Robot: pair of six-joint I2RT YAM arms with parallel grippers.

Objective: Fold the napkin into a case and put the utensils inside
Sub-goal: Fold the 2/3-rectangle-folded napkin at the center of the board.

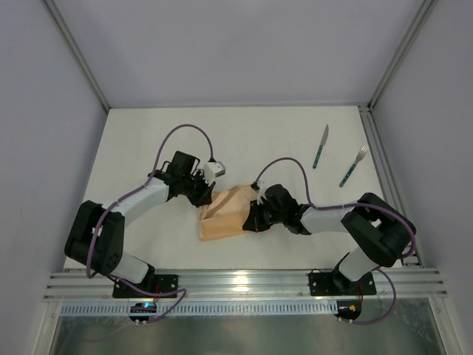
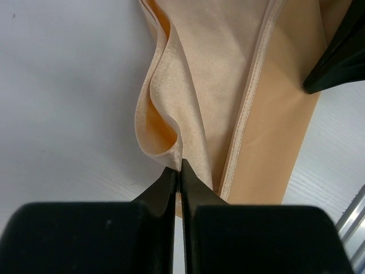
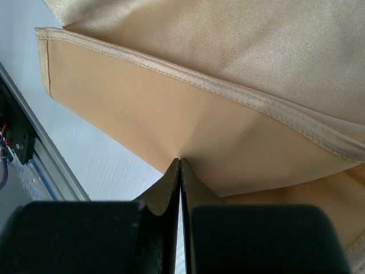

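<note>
The peach-orange napkin (image 1: 224, 214) lies partly folded in the middle of the white table, between my two grippers. My left gripper (image 1: 206, 198) is at its upper left edge. In the left wrist view this gripper (image 2: 178, 166) is shut on a raised fold of the napkin (image 2: 217, 74). My right gripper (image 1: 255, 217) is at the cloth's right edge. In the right wrist view it (image 3: 181, 161) is shut on a pinch of the napkin (image 3: 171, 108), whose hemmed layer lies above. The knife (image 1: 320, 146) and the fork (image 1: 353, 166), both with teal handles, lie at the far right.
A metal rail (image 1: 244, 283) runs along the near edge, also seen in the right wrist view as a rail (image 3: 40, 148) at the left. Frame posts (image 1: 399, 52) rise at the table's back corners. The right arm's dark finger (image 2: 339, 54) shows beyond the cloth in the left wrist view.
</note>
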